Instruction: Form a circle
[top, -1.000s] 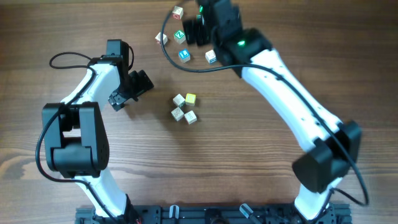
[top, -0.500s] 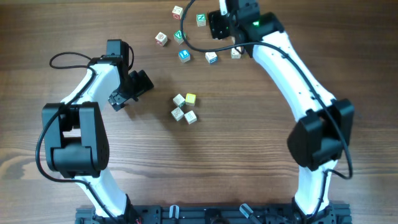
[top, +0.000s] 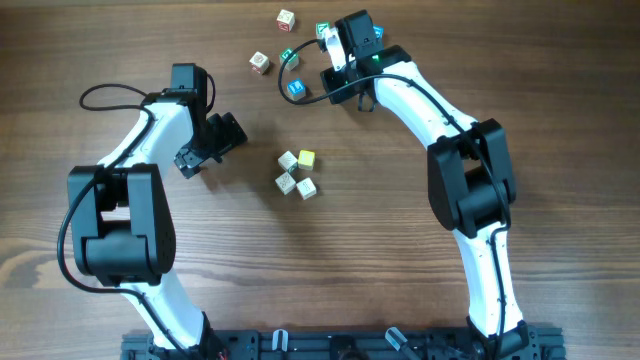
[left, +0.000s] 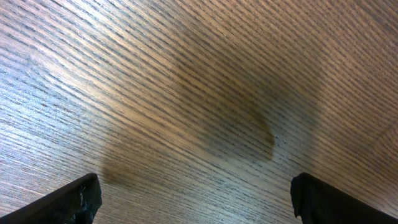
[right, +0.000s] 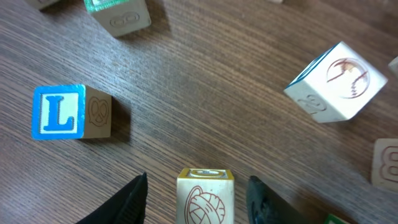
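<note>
The circle (top: 287, 181) lay near the middle of the table (top: 400, 250), a tight cluster in which four small cubes could be counted from overhead, three cream and one yellow, packed just beside one another; whether a fifth was among them could not be told. It sat between the two arms, well apart from the loose scatter of cubes toward the far edge. The left fingers (left: 81, 202) hung over bare wood to the left of the circle, spread wide and holding nothing; their wrist view showed only wood grain and a soft shadow between the two black tips. The right arm reached across to the scatter. There the right fingers (right: 134, 199) stood partway open on either side of a cream cube (right: 205, 196) with a ball-like drawing on its side. A sliver of table showed between each finger and the cube, so nothing was gripped. To the left of that cube in the right wrist view stood a blue L cube (right: 59, 113), apart from it. A green-topped cube (right: 118, 12) lay at the upper edge, and a white cube with a teal face (right: 333, 81) sat to the right, turned cornerwise.
</note>
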